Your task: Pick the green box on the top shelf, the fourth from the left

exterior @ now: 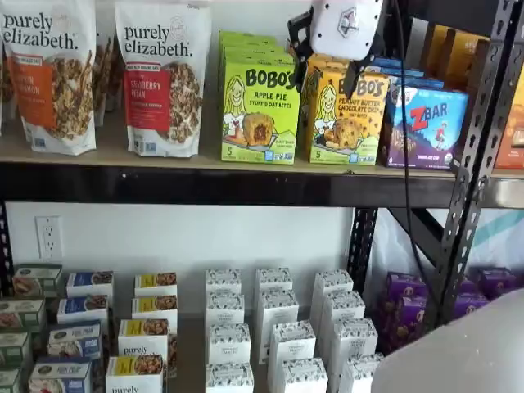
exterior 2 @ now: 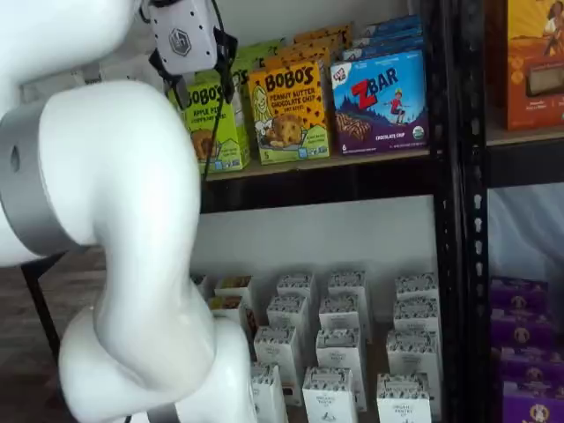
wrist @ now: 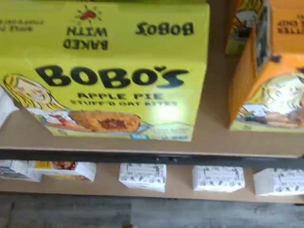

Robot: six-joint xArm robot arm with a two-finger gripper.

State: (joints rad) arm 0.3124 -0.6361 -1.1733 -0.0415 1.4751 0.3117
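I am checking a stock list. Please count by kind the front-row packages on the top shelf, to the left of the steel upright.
granola bags: 2
green box: 1
yellow-orange Bobo's box: 1
blue ZBar box: 1
Total: 5

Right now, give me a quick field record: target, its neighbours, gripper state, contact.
target: the green box, upright at the front of the top shelf
right neighbour: yellow-orange Bobo's carton, then ZBar box
left neighbour: granola bag
gripper: in front of the green box, fingers open
contact: none visible
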